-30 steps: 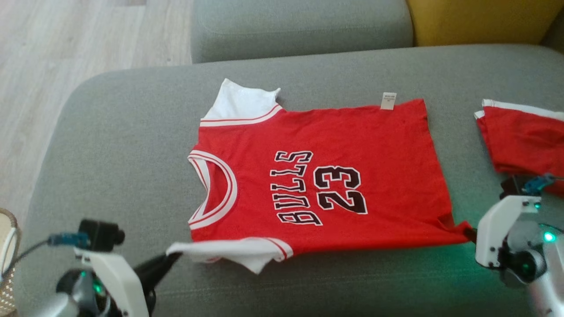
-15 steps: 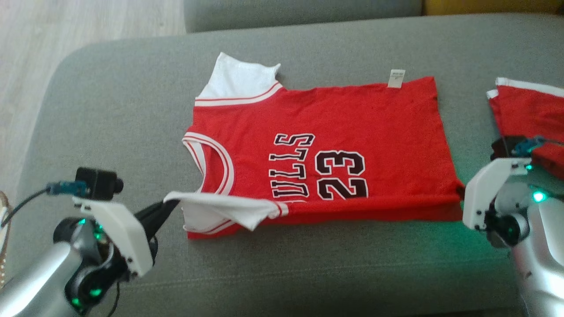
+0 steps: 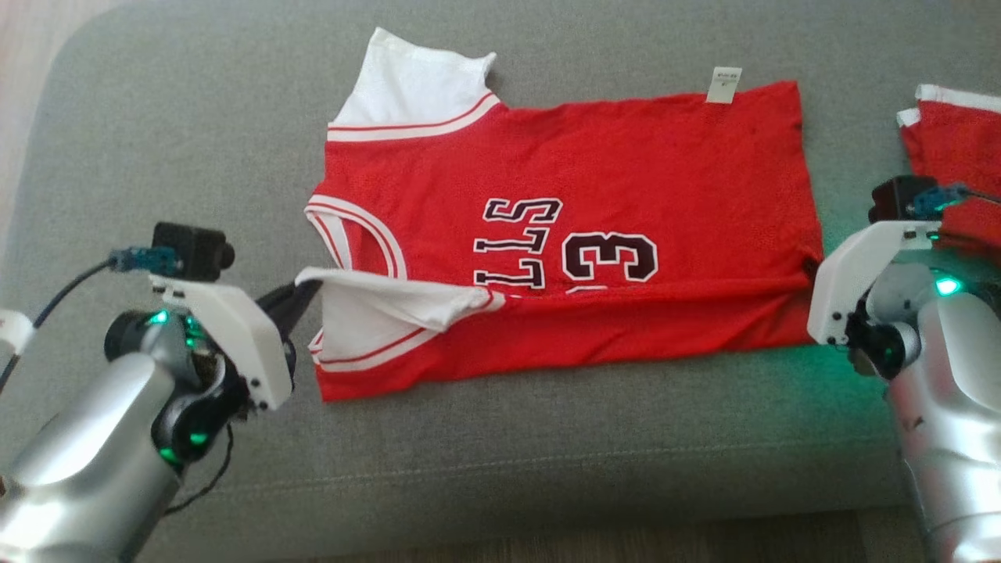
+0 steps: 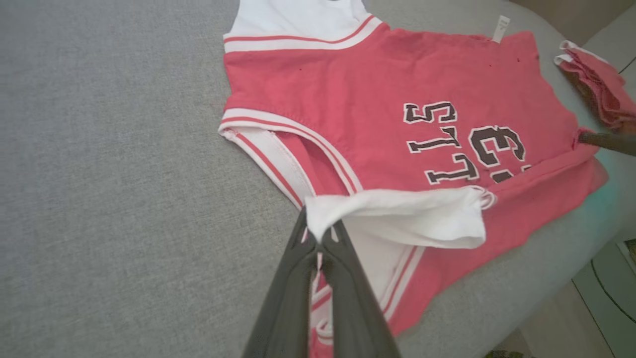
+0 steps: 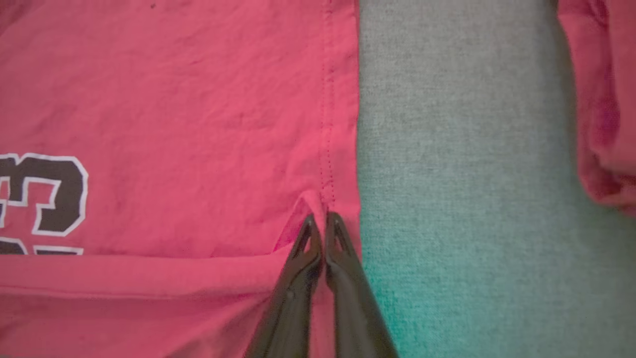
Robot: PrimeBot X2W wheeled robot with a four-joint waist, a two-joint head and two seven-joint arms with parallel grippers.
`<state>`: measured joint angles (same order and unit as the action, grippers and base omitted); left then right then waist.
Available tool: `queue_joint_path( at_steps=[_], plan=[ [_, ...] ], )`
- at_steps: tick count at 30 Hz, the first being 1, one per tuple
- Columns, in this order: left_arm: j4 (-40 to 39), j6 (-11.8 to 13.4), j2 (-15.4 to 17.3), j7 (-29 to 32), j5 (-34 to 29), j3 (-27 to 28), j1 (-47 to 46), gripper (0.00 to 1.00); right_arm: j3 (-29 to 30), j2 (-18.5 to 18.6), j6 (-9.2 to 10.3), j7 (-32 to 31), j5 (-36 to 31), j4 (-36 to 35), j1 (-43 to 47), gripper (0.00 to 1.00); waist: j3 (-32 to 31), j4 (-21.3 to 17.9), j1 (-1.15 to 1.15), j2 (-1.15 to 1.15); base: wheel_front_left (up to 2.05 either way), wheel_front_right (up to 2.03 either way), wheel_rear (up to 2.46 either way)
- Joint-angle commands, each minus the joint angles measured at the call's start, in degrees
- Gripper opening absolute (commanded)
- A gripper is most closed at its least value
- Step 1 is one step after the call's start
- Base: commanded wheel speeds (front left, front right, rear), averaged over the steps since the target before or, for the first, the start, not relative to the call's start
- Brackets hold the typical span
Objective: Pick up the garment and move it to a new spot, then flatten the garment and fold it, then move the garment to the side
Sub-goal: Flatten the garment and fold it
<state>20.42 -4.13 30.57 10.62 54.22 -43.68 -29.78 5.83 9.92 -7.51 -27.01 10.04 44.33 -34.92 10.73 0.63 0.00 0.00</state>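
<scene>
Two grips on the red jersey [image 3: 626, 156]: left gripper [image 4: 318, 234] clamps its white sleeve [image 4: 397, 214] (lifted clear), right gripper [image 5: 322, 221] pinches the hem [image 5: 342, 149].

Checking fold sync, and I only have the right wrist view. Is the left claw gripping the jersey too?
Observer: Yes. The left claw is shut on a corner of the white sleeve of the jersey.
Operator: Is that sleeve flat or lifted?
Observer: Lifted. It hangs raised off the red fabric.
Operator: And the far sleeve?
Observer: The other white sleeve lies flat on the sofa cushion.
</scene>
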Motion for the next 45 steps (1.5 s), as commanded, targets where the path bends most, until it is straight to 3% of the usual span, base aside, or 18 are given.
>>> queue_joint_path(
  at_steps=[1, 5, 6, 7, 8, 15, 22, 28, 32, 36, 41, 45],
  plan=[
    [0.45, -0.31, 1.26, -1.33, -0.75, 2.71, -4.52, 0.0, -1.03, -0.23, 0.02, 1.4, -0.52, -0.96, -3.16, 0.0, 1.05, -0.12, 0.0, 0.0, 0.0, 0.0, 0.0],
    [4.55, -0.58, -0.5, -3.33, -2.09, 2.47, -6.99, 0.0, -1.06, -0.37, 0.02, 3.41, -0.54, 1.56, -4.98, 0.0, 2.06, -0.21, 0.0, 0.0, 0.0, 0.0, 0.0],
    [5.6, -0.54, -0.87, -3.84, -2.61, 2.3, -7.54, 0.0, -0.94, -0.45, 0.02, 3.97, -0.58, 2.14, -5.37, 0.3, 2.23, -0.25, 0.0, 0.0, 0.0, 0.0, 0.0],
    [6.61, -0.36, -1.23, -4.48, -3.15, 2.2, -8.03, 0.47, -0.91, -0.6, 0.02, 4.47, -0.57, 2.73, -5.71, 1.0, 2.37, -0.3, 0.0, 0.0, 0.0, 0.0, 0.0],
    [7.67, -0.07, -1.69, -5.12, -3.48, 2.22, -8.42, 1.0, -0.9, -0.74, 0.02, 4.96, -0.5, 3.29, -6.02, 1.0, 2.46, -0.36, 0.0, 0.0, 0.0, 0.0, 0.0],
    [12.29, 1.04, -4.06, -10.07, -3.61, 3.62, -9.44, 1.0, -0.78, -0.56, 0.02, 9.56, -0.63, 5.22, -6.92, 1.0, 2.1, -0.76, 0.0, 0.0, 0.0, 0.0, 0.0],
    [12.69, 6.06, -6.54, -22.37, -2.59, 9.28, -7.36, 1.0, -4.23, 0.23, 0.02, 22.55, -0.97, 1.54, -4.2, 1.0, -1.03, -0.89, 0.0, 0.0, 0.0, 0.0, 0.0],
    [6.11, 11.29, -9.02, -25.54, -3.69, 17.33, 0.05, 1.0, -5.65, 0.03, 0.02, 34.06, -0.45, -4.9, 1.78, 1.0, -4.92, -1.13, 0.0, 0.0, 0.0, 0.0, 0.0],
    [-2.82, 13.4, -12.56, -25.59, -11.04, 25.67, 8.79, 1.0, -4.19, -0.95, 0.02, 38.7, -1.33, -10.02, 7.47, 1.0, -7.19, -1.05, 0.0, 0.0, 0.0, 0.0, 0.0],
    [-7.84, 13.18, -17.76, -25.6, -18.66, 31.1, 18.38, 1.0, -1.86, -2.98, 0.02, 40.74, -3.96, -15.37, 14.69, 1.0, -9.58, -0.8, 0.0, 0.0, 0.0, 0.0, 0.0],
    [-8.33, 10.48, -23.44, -25.61, -24.49, 35.06, 26.55, 1.0, 0.76, -5.82, 0.02, 41.48, -5.56, -21.06, 22.3, 1.0, -11.13, -0.9, 0.0, 0.0, 0.0, 0.0, 0.0],
    [-6.33, 7.9, -25.85, -25.61, -26.56, 36.64, 28.74, 1.0, 1.84, -6.75, 0.02, 41.58, -5.39, -23.6, 24.96, 1.0, -11.62, -1.4, 0.0, 0.0, 0.0, 0.0, 0.0]
  ],
)
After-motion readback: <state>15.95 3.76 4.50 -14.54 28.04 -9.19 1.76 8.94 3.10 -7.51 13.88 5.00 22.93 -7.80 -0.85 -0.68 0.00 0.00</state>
